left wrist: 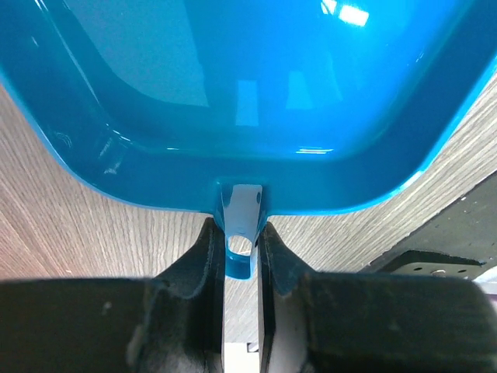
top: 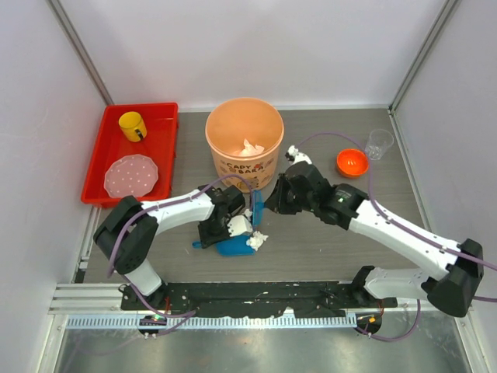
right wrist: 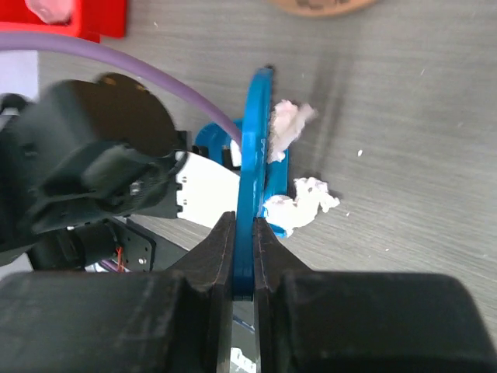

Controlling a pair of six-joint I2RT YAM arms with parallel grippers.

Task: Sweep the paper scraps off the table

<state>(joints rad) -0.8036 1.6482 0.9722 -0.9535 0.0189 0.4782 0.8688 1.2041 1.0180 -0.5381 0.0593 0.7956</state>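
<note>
My left gripper [top: 223,226] is shut on the handle [left wrist: 240,233] of a blue dustpan [top: 234,245] that rests on the table [top: 326,249]. The pan [left wrist: 248,93] fills the left wrist view. My right gripper [top: 269,204] is shut on a thin blue brush [right wrist: 255,171], which stands on edge at the dustpan's mouth. One white paper scrap [top: 256,240] lies at the dustpan's right edge. The right wrist view shows two scraps, one [right wrist: 289,124] against the brush and one [right wrist: 303,203] beside the pan's lip. More paper [top: 252,147] lies inside the orange bucket [top: 244,167].
A red tray [top: 163,155] at the back left holds a yellow cup [top: 132,126] and a pink speckled plate [top: 130,176]. An orange bowl [top: 352,162] and a clear cup [top: 379,143] stand at the back right. White walls surround the table.
</note>
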